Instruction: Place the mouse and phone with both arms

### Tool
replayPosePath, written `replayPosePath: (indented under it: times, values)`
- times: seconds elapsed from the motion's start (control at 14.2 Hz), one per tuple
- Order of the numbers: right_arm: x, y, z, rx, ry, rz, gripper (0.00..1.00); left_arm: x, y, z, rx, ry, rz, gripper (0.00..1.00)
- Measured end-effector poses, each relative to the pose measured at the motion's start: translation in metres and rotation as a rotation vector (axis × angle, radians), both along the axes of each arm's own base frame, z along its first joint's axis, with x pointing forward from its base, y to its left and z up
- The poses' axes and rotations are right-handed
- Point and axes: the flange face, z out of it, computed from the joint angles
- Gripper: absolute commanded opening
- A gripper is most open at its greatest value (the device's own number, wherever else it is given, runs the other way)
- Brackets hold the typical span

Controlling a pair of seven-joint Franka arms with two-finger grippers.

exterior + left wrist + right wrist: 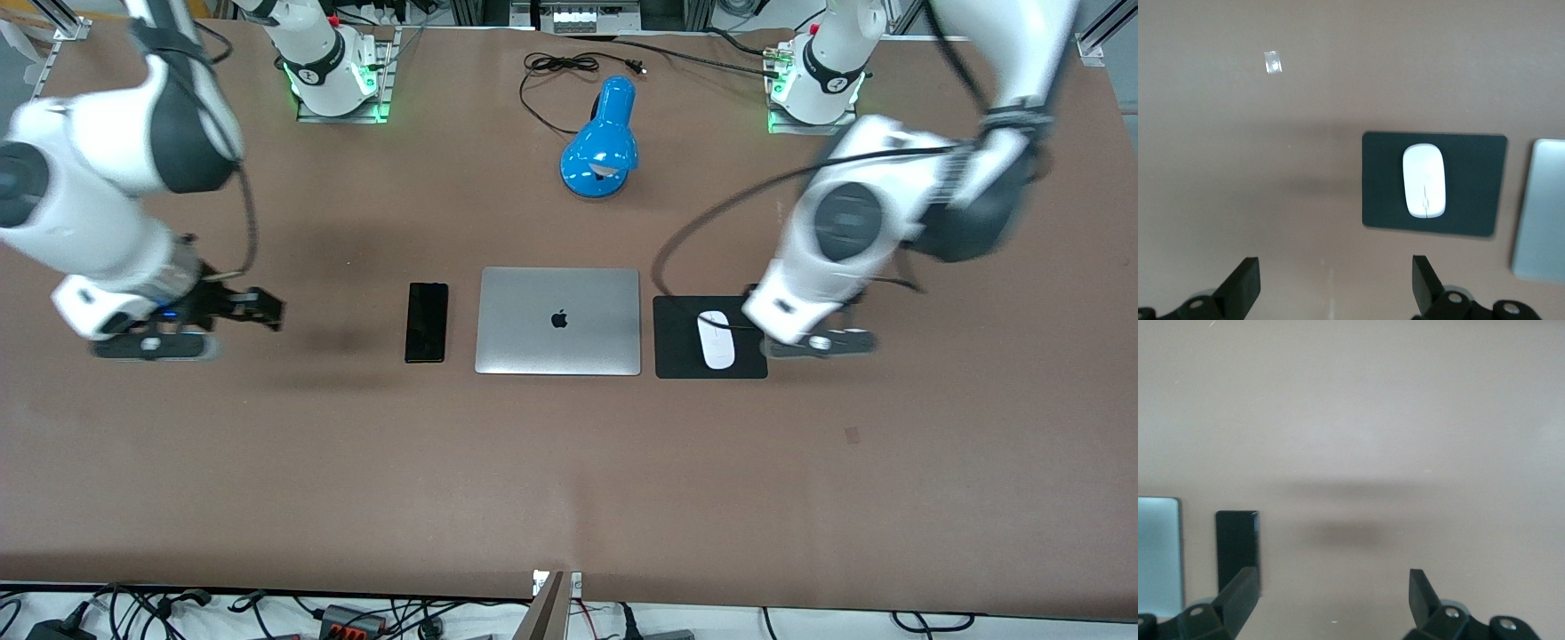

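Observation:
The white mouse [716,340] lies on a square black pad [680,351] beside the closed silver laptop [557,320], toward the left arm's end. The black phone [427,322] lies flat on the table beside the laptop, toward the right arm's end. My left gripper [1333,283] is open and empty over bare table just beside the pad; the mouse [1425,180] shows ahead of it. My right gripper [267,311] is open and empty over bare table, apart from the phone, toward the right arm's end. It also shows in the right wrist view [1331,593], with the phone [1237,547] by one finger.
A blue desk lamp [600,142] with a black cord stands farther from the front camera than the laptop, between the arm bases. A small piece of tape [1274,63] lies on the brown table toward the left arm's end.

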Motion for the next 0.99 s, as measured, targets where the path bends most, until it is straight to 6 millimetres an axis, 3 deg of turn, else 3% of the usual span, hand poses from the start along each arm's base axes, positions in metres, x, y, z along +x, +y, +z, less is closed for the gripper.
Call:
replayPosePath:
  times: [0.21, 0.35, 0.56, 0.77, 0.99]
  values:
    - [-0.007, -0.052, 0.057, -0.036, 0.019, -0.025, 1.0, 0.013, 0.093, 0.04, -0.17, 0.065, 0.027, 1.0]
    - [-0.016, -0.07, 0.087, -0.043, 0.033, -0.05, 1.0, 0.01, 0.145, 0.069, -0.242, 0.082, -0.006, 1.0]
    - [-0.027, -0.069, 0.092, -0.044, 0.09, -0.054, 1.0, -0.004, 0.194, 0.107, -0.266, 0.075, -0.061, 1.0]
    - [-0.024, -0.065, 0.083, -0.043, 0.108, -0.047, 1.0, -0.02, 0.21, 0.126, -0.209, 0.063, -0.073, 1.0]
    - [-0.023, -0.07, 0.082, -0.042, 0.102, -0.056, 1.0, -0.035, 0.199, 0.131, -0.182, -0.023, -0.09, 1.0]
